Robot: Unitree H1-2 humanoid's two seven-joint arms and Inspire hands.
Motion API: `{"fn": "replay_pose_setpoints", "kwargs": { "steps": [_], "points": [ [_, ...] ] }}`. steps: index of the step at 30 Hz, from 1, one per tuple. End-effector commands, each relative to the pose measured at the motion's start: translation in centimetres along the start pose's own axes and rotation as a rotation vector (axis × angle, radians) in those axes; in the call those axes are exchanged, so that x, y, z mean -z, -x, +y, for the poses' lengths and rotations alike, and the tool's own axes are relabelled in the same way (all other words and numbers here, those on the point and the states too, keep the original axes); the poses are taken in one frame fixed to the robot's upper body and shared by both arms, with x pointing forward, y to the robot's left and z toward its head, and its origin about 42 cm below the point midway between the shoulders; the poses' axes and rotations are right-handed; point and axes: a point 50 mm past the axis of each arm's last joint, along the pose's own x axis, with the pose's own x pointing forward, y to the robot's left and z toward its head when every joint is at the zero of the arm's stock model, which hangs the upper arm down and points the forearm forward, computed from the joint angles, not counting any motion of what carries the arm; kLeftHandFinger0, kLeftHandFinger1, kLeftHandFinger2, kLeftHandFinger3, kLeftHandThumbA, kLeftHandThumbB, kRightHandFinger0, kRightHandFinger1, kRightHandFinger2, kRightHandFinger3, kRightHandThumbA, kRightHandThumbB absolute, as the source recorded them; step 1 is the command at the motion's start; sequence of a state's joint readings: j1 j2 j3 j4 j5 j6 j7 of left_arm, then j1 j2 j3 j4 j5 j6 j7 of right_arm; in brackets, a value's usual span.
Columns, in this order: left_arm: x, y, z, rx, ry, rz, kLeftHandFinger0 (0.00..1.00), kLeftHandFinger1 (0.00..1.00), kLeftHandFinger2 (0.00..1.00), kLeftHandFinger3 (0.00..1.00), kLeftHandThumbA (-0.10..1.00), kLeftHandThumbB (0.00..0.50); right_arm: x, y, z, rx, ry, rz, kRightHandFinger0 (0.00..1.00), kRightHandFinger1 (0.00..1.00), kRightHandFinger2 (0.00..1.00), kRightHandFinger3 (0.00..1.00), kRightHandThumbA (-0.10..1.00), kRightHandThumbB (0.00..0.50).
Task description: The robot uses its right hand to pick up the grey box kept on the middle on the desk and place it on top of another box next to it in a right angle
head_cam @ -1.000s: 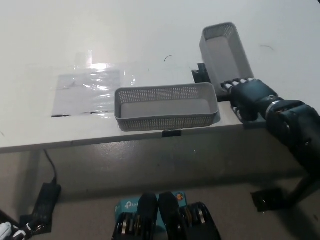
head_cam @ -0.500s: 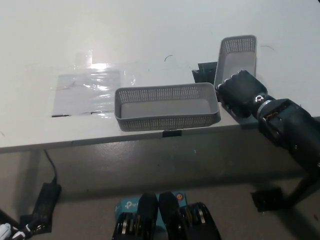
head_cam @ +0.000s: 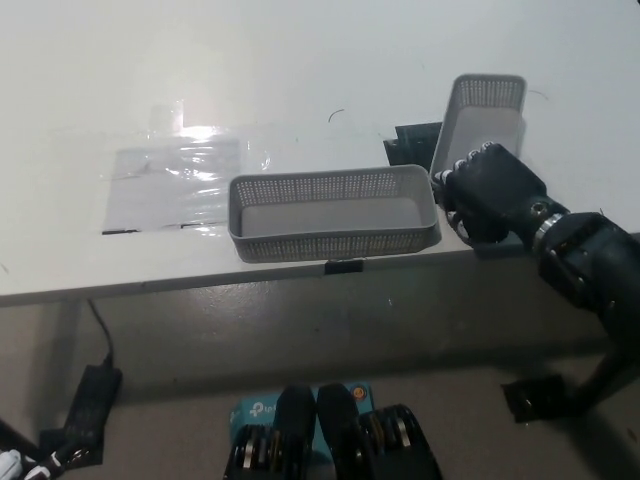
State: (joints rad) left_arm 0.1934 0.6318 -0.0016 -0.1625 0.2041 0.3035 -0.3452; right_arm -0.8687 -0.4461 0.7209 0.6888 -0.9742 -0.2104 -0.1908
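Note:
A long grey mesh box lies crosswise at the desk's front edge, in the middle. Just right of it, my black right hand is shut on the near end of a second grey mesh box. This box is tilted, its open side facing the hand and its far end pointing away from me. It stands beside the first box, apart from it and not on it. Only a white sliver of my left hand shows at the bottom left corner.
A clear plastic sheet lies on the white desk at the left. Black pieces sit behind the boxes, and a black clip is on the desk edge. A power brick and a blue carton are on the floor.
My right hand has closed on the right-hand box and tipped it up, swinging its far end to the right. The middle box has not moved.

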Motion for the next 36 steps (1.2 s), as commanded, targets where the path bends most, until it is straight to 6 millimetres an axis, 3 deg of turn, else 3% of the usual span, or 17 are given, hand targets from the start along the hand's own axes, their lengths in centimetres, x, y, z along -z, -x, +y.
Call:
{"fn": "replay_pose_setpoints", "kwargs": {
  "steps": [1,4,8,11,13,14,15,16,17,19,20,21,23,25,30,32,36],
  "points": [
    [0.0,1.0,1.0,-0.004,-0.031,-0.006,0.05,0.13,0.11,0.06,1.00,0.255,1.8,0.2,-4.0,0.215,0.020,-0.053,0.00,0.01,0.31,0.23,-0.10,0.241],
    [0.1,1.1,0.9,-0.011,-0.048,0.010,0.10,0.13,0.11,0.07,1.00,0.243,3.0,0.6,-5.3,0.224,-0.005,-0.039,0.00,0.00,0.30,0.21,-0.10,0.308],
    [0.1,1.1,1.1,-0.002,-0.040,-0.001,0.01,0.15,0.14,0.07,1.00,0.278,5.3,1.4,-7.8,0.246,0.049,-0.014,0.00,0.02,0.34,0.28,-0.10,0.272],
    [0.1,1.1,1.1,-0.001,-0.026,0.003,0.00,0.15,0.11,0.04,1.00,0.304,6.1,2.4,-11.0,0.309,0.086,-0.029,0.00,0.00,0.24,0.10,-0.10,0.266],
    [-0.1,0.8,1.5,-0.008,-0.041,0.007,0.00,0.16,0.11,0.03,1.00,0.293,6.1,2.5,-12.6,0.331,0.083,-0.021,0.00,0.00,0.21,0.02,-0.10,0.325],
    [-0.2,0.8,1.5,-0.009,-0.042,0.014,0.01,0.16,0.12,0.04,1.00,0.266,6.0,2.5,-13.6,0.345,0.083,-0.026,0.00,0.00,0.20,0.03,-0.10,0.370],
    [-0.1,0.8,1.6,-0.008,-0.036,0.004,0.00,0.16,0.12,0.03,1.00,0.266,5.8,2.4,-14.3,0.348,0.070,-0.030,0.00,0.00,0.21,0.05,-0.10,0.372],
    [-0.1,0.7,1.6,-0.006,-0.044,0.001,0.00,0.16,0.14,0.06,1.00,0.292,5.4,2.0,-15.1,0.365,0.016,-0.043,0.00,0.00,0.19,0.23,-0.10,0.233],
    [-0.1,0.6,1.6,-0.005,-0.045,0.002,0.00,0.16,0.14,0.07,1.00,0.293,5.3,1.9,-15.1,0.364,0.008,-0.044,0.00,0.00,0.16,0.19,-0.10,0.164],
    [0.1,0.5,1.6,-0.005,-0.045,-0.003,0.00,0.17,0.17,0.08,1.00,0.306,4.4,1.1,-14.8,0.369,-0.044,-0.093,0.00,0.00,0.14,0.28,-0.10,0.049],
    [0.3,0.6,1.6,-0.003,-0.029,0.009,0.00,0.18,0.17,0.07,1.00,0.325,3.6,0.6,-14.6,0.343,-0.097,-0.106,0.00,0.00,0.17,0.12,-0.10,0.030],
    [0.3,0.6,1.6,-0.004,-0.033,0.010,0.00,0.18,0.17,0.07,1.00,0.307,2.1,0.1,-14.5,0.358,-0.155,-0.136,0.00,0.00,0.16,0.02,-0.10,0.084],
    [0.3,0.6,1.6,-0.004,-0.038,0.012,0.02,0.18,0.16,0.07,1.00,0.294,0.8,-0.3,-14.6,0.364,-0.222,-0.165,0.00,0.00,0.19,0.00,-0.10,0.253],
    [0.3,0.7,1.6,-0.002,-0.037,0.018,0.05,0.18,0.15,0.06,1.00,0.309,-1.1,-1.1,-14.7,0.371,-0.312,-0.213,0.00,0.01,0.27,0.03,-0.10,0.319],
    [0.1,0.5,1.4,0.003,-0.045,0.023,0.11,0.17,0.13,0.05,1.00,0.289,-4.0,-2.2,-14.1,0.334,-0.402,-0.236,0.00,0.00,0.29,0.11,-0.10,0.284],
    [0.1,0.3,1.0,0.006,-0.041,0.014,0.04,0.17,0.13,0.05,1.00,0.269,-5.6,-2.8,-13.5,0.349,-0.437,-0.290,0.00,0.00,0.28,0.10,-0.10,0.317],
    [0.1,0.2,0.9,0.008,-0.028,0.019,0.00,0.17,0.13,0.03,1.00,0.279,-8.0,-4.1,-12.9,0.313,-0.475,-0.333,0.00,0.00,0.31,0.19,-0.10,0.274]
  ]
}}
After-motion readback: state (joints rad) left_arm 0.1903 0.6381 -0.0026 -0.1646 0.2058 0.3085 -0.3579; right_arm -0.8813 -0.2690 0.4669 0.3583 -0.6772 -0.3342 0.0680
